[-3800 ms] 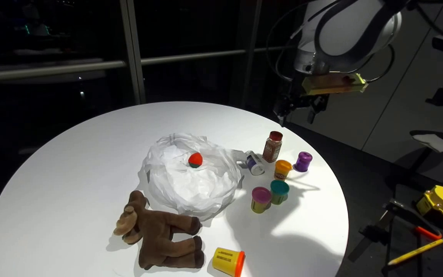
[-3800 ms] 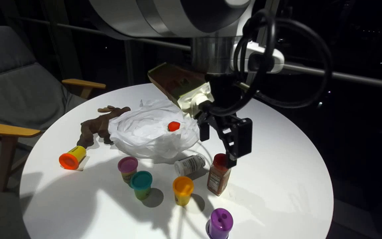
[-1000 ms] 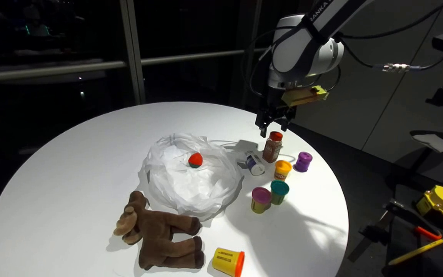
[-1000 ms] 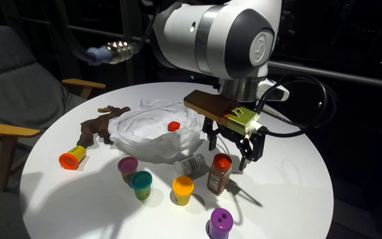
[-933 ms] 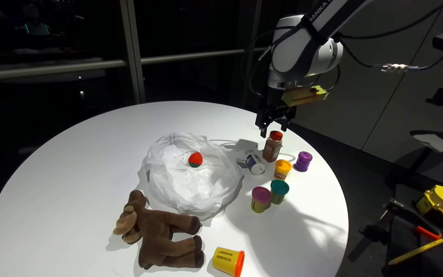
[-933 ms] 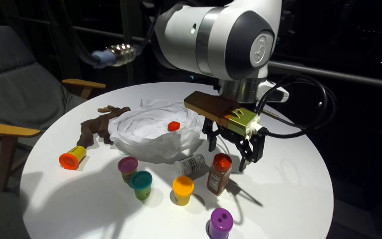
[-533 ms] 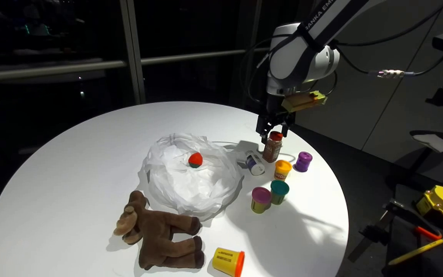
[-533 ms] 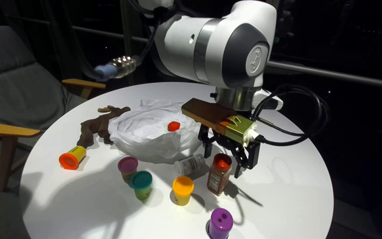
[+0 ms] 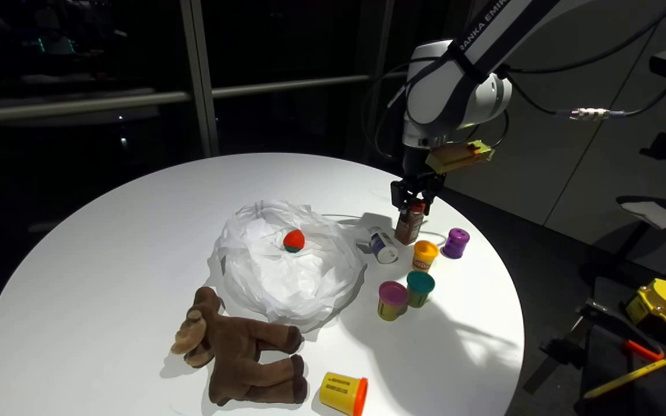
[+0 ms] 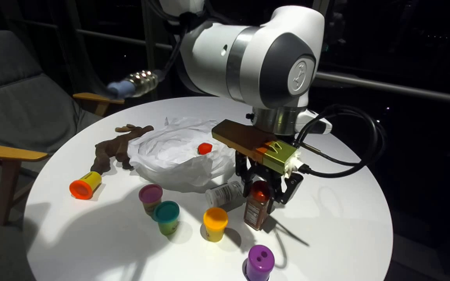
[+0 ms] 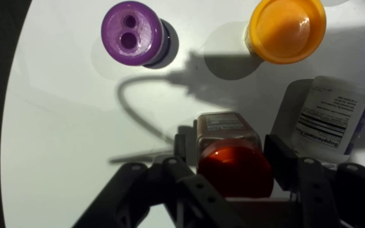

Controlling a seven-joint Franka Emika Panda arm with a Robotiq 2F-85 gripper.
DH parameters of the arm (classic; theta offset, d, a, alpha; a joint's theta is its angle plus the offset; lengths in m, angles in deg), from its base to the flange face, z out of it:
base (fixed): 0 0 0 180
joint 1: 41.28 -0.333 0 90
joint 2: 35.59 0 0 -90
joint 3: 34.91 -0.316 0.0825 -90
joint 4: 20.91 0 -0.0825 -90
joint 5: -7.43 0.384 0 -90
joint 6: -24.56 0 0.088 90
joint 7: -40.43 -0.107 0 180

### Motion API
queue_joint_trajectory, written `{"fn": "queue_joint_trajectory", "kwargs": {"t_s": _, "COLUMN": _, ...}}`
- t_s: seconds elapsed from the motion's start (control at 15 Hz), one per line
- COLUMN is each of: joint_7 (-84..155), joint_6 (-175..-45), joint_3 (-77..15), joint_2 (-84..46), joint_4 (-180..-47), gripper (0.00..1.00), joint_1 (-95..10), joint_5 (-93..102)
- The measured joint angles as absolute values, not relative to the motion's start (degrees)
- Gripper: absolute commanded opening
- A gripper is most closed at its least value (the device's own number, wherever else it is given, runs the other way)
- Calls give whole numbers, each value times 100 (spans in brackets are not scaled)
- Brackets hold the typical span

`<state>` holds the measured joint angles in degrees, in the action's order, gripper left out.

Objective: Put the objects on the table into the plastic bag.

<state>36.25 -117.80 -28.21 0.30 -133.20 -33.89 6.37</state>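
Arm (image 10: 248,62) overhead; gripper (image 10: 259,200) downward, astride the red-capped bottle (image 10: 254,214)

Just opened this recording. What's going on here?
A robot arm has its gripper straddling an upright red-capped bottle on a white table. The wrist view shows a gap between one finger and the bottle, so it does not look gripped yet. A small red-and-green object lies in the open plastic bag. The brown plush toy, a white bottle on its side and a purple container are among the things outside it.
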Motion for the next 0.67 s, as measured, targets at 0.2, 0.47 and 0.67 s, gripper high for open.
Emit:
{"fn": "queue_joint_trajectory", "kwargs": {"t_s": 0.2, "joint_7": 3627, "joint_6": -11778, "joint_3": -2815, "joint_2": 21, "joint_4": -13323, "gripper": 25, "joint_1": -3389, "joint_5": 637}}
{"fn": "queue_joint_trajectory", "kwargs": {"t_s": 0.47, "joint_7": 3552, "joint_6": -11722, "joint_3": -2697, "joint_2": -122, "joint_4": -13428, "gripper": 25, "joint_1": -3409, "joint_5": 628}}
{"fn": "queue_joint_trajectory", "kwargs": {"t_s": 0.67, "joint_7": 3170, "joint_6": -11546, "joint_3": -2424, "joint_2": -744, "joint_4": -13813, "gripper": 25, "joint_1": -3645, "joint_5": 321}}
